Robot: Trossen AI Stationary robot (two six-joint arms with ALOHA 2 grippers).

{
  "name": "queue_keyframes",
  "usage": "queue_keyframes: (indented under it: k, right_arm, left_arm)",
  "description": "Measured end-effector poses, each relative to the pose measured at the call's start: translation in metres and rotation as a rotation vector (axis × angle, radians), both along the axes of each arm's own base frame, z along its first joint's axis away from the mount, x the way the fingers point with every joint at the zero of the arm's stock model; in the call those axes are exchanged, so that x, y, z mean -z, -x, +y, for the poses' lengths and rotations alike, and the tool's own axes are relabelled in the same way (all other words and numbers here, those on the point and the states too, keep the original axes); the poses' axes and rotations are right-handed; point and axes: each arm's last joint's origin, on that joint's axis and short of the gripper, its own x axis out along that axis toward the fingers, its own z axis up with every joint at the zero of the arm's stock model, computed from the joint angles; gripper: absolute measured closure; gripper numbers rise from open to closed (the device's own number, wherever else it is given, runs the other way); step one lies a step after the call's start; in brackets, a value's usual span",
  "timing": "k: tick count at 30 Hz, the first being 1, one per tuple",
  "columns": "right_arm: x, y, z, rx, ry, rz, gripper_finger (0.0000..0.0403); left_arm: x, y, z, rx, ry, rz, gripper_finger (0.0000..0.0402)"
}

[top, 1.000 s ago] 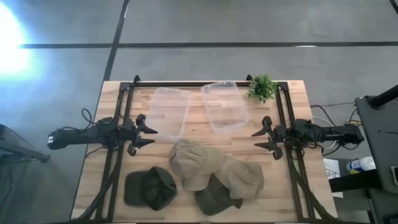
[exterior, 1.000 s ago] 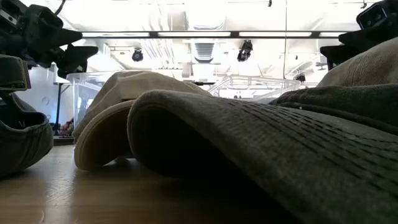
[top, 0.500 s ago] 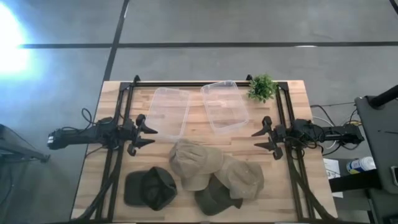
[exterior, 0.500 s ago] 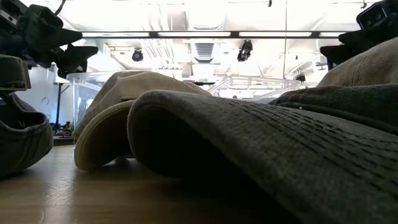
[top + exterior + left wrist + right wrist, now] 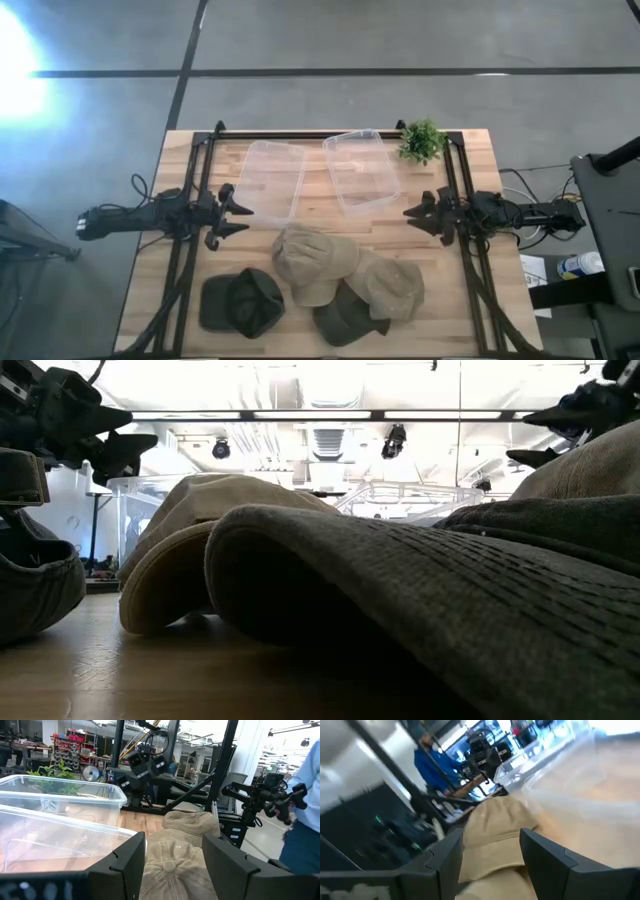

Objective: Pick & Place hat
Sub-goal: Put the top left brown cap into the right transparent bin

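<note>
**Carefully now: overlapping hats invite a double pick**

Your right gripper hangs at the table's right side with its fingers apart and nothing between them, just beside the tan hat pile. Your left gripper waits at the left side, fingers also spread and empty.

Watch the overlap. The tan hat lies in the near middle of the table, touching a second tan hat and a dark green hat tucked under their edges. Close on the seam between them and you will likely lift two, or drag the pile. The floppy fabric may also slip from a shallow pinch. A separate dark hat sits apart at near left; the clear bins stand behind.
</note>
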Motion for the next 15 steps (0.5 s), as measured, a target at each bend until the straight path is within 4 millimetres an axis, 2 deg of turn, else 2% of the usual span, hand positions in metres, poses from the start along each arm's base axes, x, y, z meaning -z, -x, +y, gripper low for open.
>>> queue_keyframes:
  k: [4,12,15]
  right_arm:
    - [0.0002,0.0000,0.0004,-0.023,-0.312,0.021,0.0211]
    - [-0.0043,-0.0006,0.0023,-0.065,-0.493,-0.006,0.0211]
    - [-0.0031,-0.0025,0.0044,-0.100,-0.647,0.036,0.0211]
  left_arm:
    - [0.0000,0.0000,0.0000,0.000,0.000,0.000,0.0211]
    - [0.0000,0.0000,0.0000,0.000,0.000,0.000,0.0211]
    - [0.0000,-0.0001,0.0008,-0.026,-0.007,-0.001,0.0211]
